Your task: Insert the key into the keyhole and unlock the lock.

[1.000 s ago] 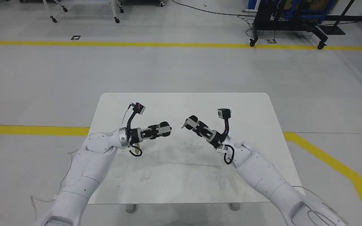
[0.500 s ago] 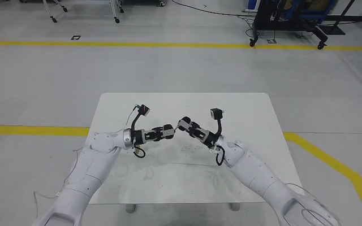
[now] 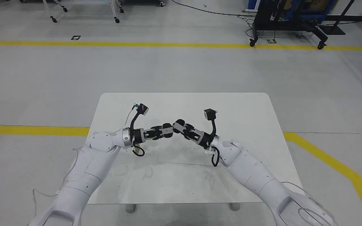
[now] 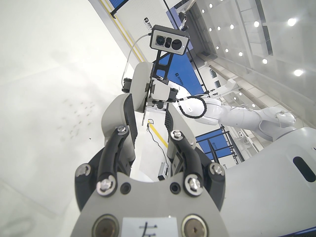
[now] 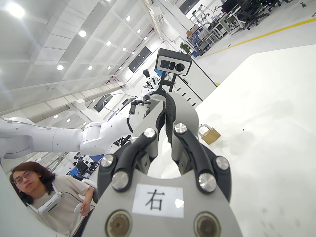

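Left claw (image 4: 149, 106): released, fingers flanking the key (image 4: 144, 115).
Right claw (image 5: 167, 99): clenched on the key.
Lock (image 5: 209, 134): on counter (image 5: 266, 114), under left wrist.
Labels: one-character sticker (image 5: 157, 200) on each claw.

Left hand (image 4: 149, 110) fingers spread; right hand (image 5: 166, 101) pinched on key (image 4: 144, 116); tips close.

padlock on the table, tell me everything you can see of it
The padlock is small, with a squarish brass-coloured body that looks like metal and a silvery curved shackle. It lies on the white table, and nothing seems to touch it but the tabletop. The right tool, nearer the camera, hides one side of the shackle, so whether it is locked cannot be told. Which face holds the keyhole cannot be told either.
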You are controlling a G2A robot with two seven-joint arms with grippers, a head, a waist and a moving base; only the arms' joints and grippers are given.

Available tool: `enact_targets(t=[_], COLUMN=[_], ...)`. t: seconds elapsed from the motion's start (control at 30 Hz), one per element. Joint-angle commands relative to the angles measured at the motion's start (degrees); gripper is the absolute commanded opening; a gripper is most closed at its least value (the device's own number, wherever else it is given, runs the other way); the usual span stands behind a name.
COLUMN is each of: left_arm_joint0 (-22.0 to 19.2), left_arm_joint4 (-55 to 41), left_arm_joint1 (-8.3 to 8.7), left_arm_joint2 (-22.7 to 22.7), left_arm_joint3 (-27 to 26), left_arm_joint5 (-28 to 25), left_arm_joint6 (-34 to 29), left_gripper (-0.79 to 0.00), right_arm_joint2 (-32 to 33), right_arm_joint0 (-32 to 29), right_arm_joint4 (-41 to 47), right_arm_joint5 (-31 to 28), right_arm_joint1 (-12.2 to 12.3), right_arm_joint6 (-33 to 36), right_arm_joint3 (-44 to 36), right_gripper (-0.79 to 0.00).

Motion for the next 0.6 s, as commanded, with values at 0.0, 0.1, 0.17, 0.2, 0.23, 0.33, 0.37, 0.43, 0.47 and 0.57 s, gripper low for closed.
enact_targets(t=[0.0, 0.1, 0.17, 0.2, 0.23, 0.33, 0.37, 0.43, 0.47, 0.57], left_arm_joint0=[-0.13, -0.40, -0.58, -0.66, -0.71, -0.89, -0.93, -0.91, -0.86, -0.63], left_arm_joint4=[-0.06, -0.19, -0.41, -0.49, -0.60, -0.41, -0.23, -0.20, -0.31, -0.55], left_arm_joint1=[0.05, 0.14, 0.22, 0.26, 0.28, 0.37, 0.42, 0.57, 0.65, 0.90], left_arm_joint2=[0.17, 0.35, 0.35, 0.36, 0.40, 0.50, 0.44, 0.23, 0.11, -0.21], left_arm_joint3=[0.16, 0.61, 0.98, 1.13, 1.24, 1.42, 1.46, 1.48, 1.49, 1.27], left_arm_joint5=[-0.02, -0.01, -0.02, -0.03, -0.05, -0.34, -0.61, -0.99, -1.10, -1.43], left_arm_joint6=[0.02, 0.01, 0.02, 0.03, 0.05, 0.34, 0.61, 0.99, 1.10, 1.43], left_gripper=[-0.671, -0.785, -0.785, -0.785, -0.785, -0.785, -0.785, -0.785, -0.785, -0.785], right_arm_joint2=[0.10, 0.35, 0.63, 0.79, 0.96, 1.58, 1.77, 2.12, 2.30, 2.88], right_arm_joint0=[0.22, 0.41, 0.37, 0.31, 0.23, -0.06, -0.20, -0.51, -0.66, -1.17], right_arm_joint4=[0.22, 0.34, 0.42, 0.41, 0.39, 0.06, -0.10, -0.38, -0.51, -0.77], right_arm_joint5=[0.00, 0.00, 0.00, 0.00, 0.00, 0.00, 0.00, 0.00, 0.00, 0.00], right_arm_joint1=[-0.20, -0.46, -0.59, -0.63, -0.65, -0.66, -0.66, -0.66, -0.65, -0.60], right_arm_joint6=[0.40, 0.89, 0.96, 1.03, 1.10, 1.27, 1.30, 1.39, 1.45, 1.64], right_arm_joint3=[0.27, 0.61, 0.64, 0.65, 0.62, 0.55, 0.50, 0.31, 0.20, -0.30], right_gripper=[-0.785, -0.785, -0.785, -0.785, -0.785, -0.785, -0.785, -0.785, -0.785, -0.785])
